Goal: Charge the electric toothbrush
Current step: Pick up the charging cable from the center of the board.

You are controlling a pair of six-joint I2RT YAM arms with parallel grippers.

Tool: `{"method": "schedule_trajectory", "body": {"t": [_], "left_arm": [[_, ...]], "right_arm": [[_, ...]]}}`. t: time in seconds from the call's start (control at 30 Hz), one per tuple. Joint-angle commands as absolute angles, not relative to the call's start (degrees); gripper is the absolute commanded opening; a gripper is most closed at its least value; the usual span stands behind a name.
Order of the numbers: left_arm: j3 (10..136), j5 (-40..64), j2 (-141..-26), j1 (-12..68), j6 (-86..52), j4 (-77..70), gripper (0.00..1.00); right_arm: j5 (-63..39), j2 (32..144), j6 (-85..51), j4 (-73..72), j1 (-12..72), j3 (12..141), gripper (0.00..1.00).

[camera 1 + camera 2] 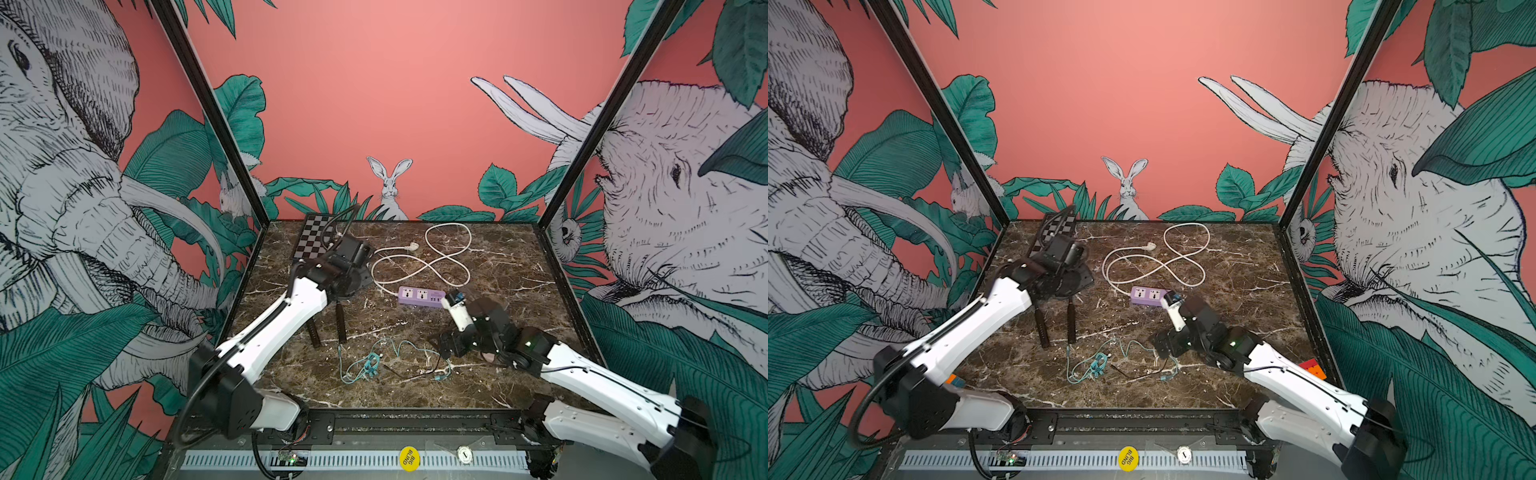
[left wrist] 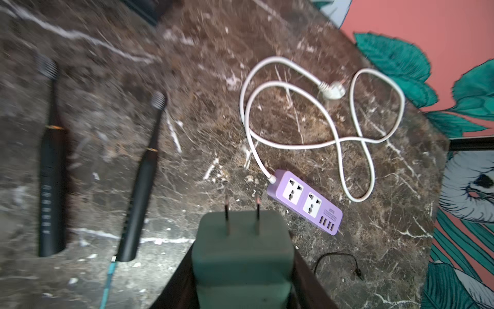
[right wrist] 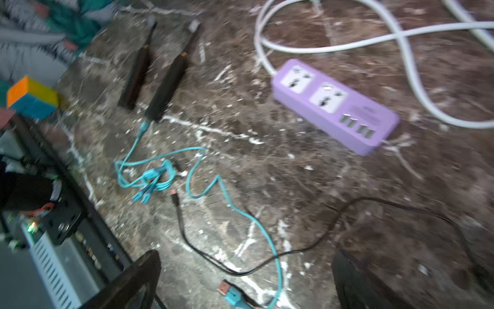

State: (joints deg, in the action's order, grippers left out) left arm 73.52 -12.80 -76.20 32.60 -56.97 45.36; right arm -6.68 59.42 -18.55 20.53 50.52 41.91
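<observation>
Two black electric toothbrushes (image 1: 340,322) lie side by side on the desk (image 1: 498,270) near the left end effector (image 2: 242,267), which grips a green plug adapter (image 2: 242,248), a teal cable (image 3: 157,179) meets one brush's base, and beside the purple power strip (image 1: 420,297) the right end effector (image 3: 246,281) hovers with jaws wide apart.

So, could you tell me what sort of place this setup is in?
Probably a staged robot test booth rather than a real room: a marble-look tabletop, a black frame post at each back corner, and printed jungle wall panels with elephants and a rabbit.
</observation>
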Motion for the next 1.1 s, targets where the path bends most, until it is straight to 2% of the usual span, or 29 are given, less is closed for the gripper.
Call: {"method": "schedule_trajectory", "body": {"t": [0.0, 0.23, 0.37, 0.5, 0.6, 0.73, 0.93, 1.07], "left_arm": [[71.20, -17.56, -69.77, 29.40, -50.46, 48.81, 0.00], [68.55, -16.72, -61.68, 22.61, -45.77, 51.90, 0.00], [65.40, -12.69, -58.07, 18.62, -43.99, 49.92, 0.00], [64.33, -12.21, -56.98, 17.28, -44.24, 49.91, 0.00], [63.87, -12.33, -56.89, 16.89, -43.56, 49.16, 0.00], [64.30, -9.13, -57.70, 16.59, -41.67, 47.66, 0.00], [62.31, -4.19, -57.25, 16.44, -40.95, 43.93, 0.00], [61.11, -2.19, -57.23, 16.39, -43.54, 42.39, 0.00]], "right_arm": [[-7.76, 64.93, -13.54, 16.85, 55.68, 46.78, 0.97], [-9.76, 74.12, -11.73, 14.92, 57.85, 50.63, 0.92], [-10.04, 78.34, -11.34, 16.60, 58.45, 52.76, 0.84], [-3.80, 75.11, -12.58, 15.60, 57.98, 50.55, 0.82], [-0.02, 77.48, -14.46, 23.03, 56.78, 53.35, 0.82], [-5.93, 77.89, -19.01, 23.27, 52.14, 50.87, 0.79], [-2.71, 78.48, -22.04, 33.10, 52.13, 50.45, 0.75], [-6.63, 73.63, -21.95, 31.07, 54.26, 45.05, 0.75]]}}
